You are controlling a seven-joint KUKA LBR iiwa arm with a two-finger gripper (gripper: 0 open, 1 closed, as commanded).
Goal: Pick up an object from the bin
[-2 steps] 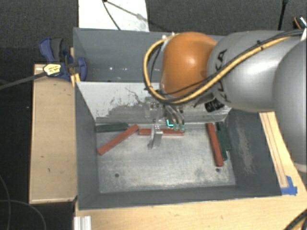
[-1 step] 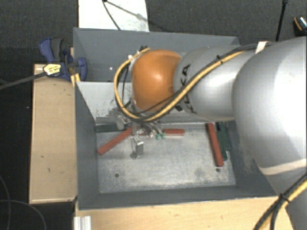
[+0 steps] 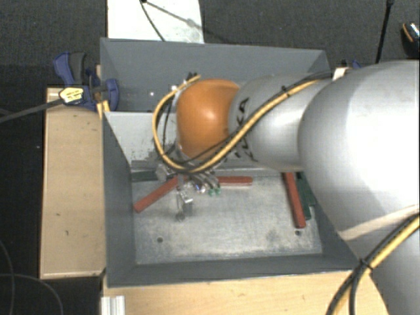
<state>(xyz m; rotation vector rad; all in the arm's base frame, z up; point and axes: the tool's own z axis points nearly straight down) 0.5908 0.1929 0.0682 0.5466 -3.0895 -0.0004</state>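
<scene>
My gripper (image 3: 184, 203) hangs below the arm's wrist, low over the bin floor in the left half of the bin. A long red stick (image 3: 153, 196) lies slantwise just left of it, its upper end running under the gripper. A second red stick (image 3: 234, 181) lies level just to the gripper's right, near the back wall. Nothing shows held in the gripper.
Along the right wall lies another red stick (image 3: 294, 202) with a dark green stick (image 3: 306, 195) beside it. A grey bar (image 3: 143, 173) rests by the back wall at the left. The arm covers the bin's upper right part.
</scene>
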